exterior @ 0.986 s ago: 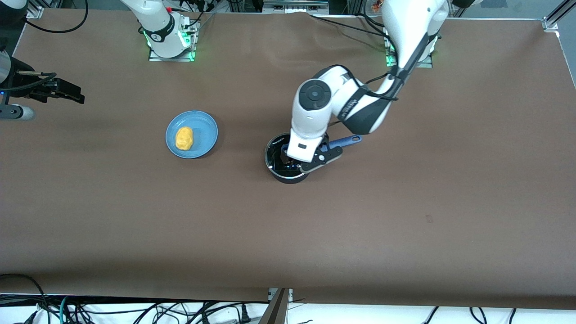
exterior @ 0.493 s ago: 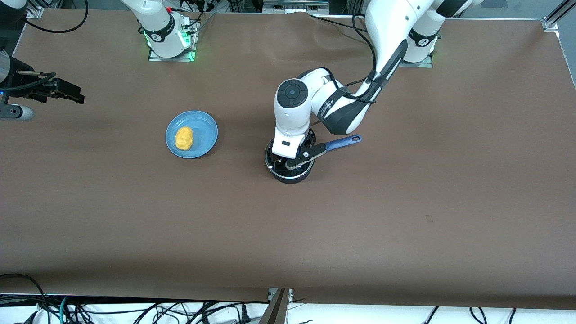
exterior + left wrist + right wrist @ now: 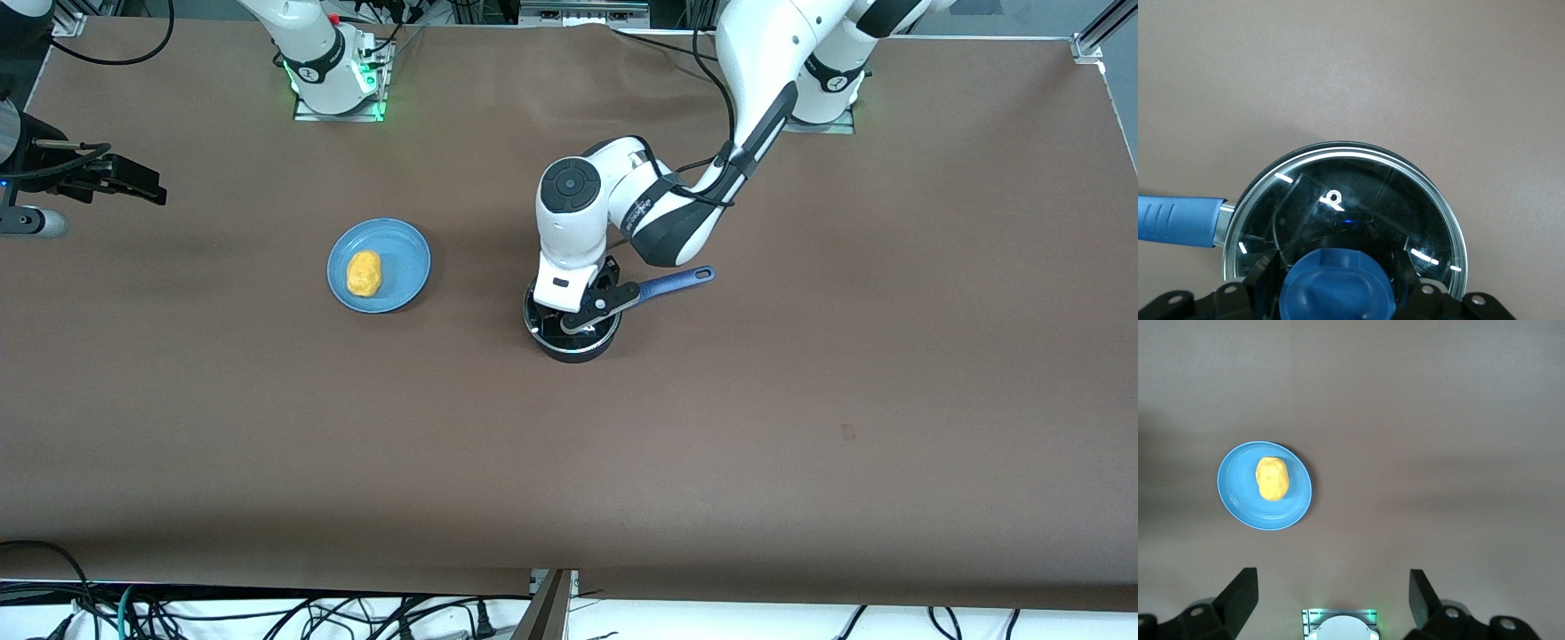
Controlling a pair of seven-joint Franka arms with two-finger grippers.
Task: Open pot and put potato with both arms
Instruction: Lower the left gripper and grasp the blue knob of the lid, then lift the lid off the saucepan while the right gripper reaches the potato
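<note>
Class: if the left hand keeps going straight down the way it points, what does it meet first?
Most likely the lid's blue knob, which sits between the left hand fingers, on the glass lid covering the pot.

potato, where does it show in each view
Front view: the small lumpy yellow-orange potato lies on the flat blue plate, toward the right arm's end of the table from the black pot.
Left wrist view: not in it.
Right wrist view: the potato lies on the plate.
Shared landmark: the blue plate.
</note>
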